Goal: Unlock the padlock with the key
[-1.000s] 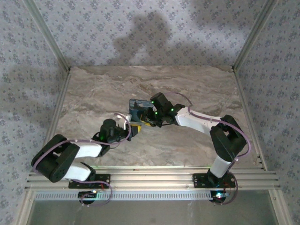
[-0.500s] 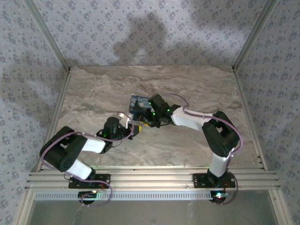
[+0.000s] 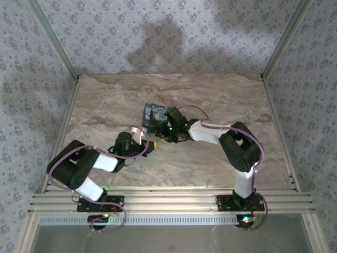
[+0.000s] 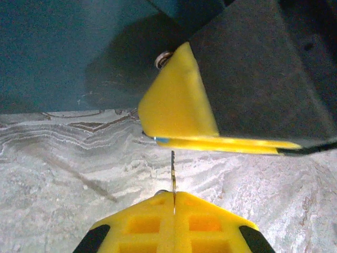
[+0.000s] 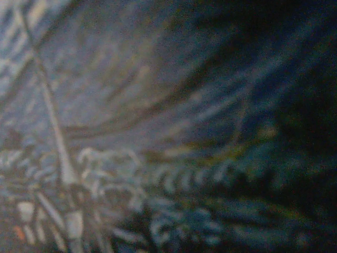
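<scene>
The box (image 3: 153, 113), a dark-blue block with a light swirl print, sits mid-table with my right gripper (image 3: 161, 130) shut on the padlock at its front. In the right wrist view the box's print (image 5: 158, 105) is very close and blurred. My left gripper (image 3: 149, 145) sits just in front and to the left of the padlock. Its yellow fingers (image 4: 131, 221) are shut on the key (image 4: 172, 169), whose thin toothed blade stands on edge and points forward. The blade tip stops just short of a yellow finger (image 4: 179, 105) of the right gripper, which lies against the box's dark side (image 4: 63, 52). Beside that finger is a small silver round part (image 4: 163, 58).
The marble table top (image 3: 105, 100) is boxed in by patterned walls with metal posts (image 3: 52, 42) at the back corners. A slotted aluminium rail (image 3: 174, 203) runs along the near edge by the arm bases. Bare marble (image 4: 63, 174) lies under the key.
The right arm folded in, its elbow swinging left, and carried the box a little farther back. The left arm's elbow shifted right while its gripper with the key stayed roughly in place.
</scene>
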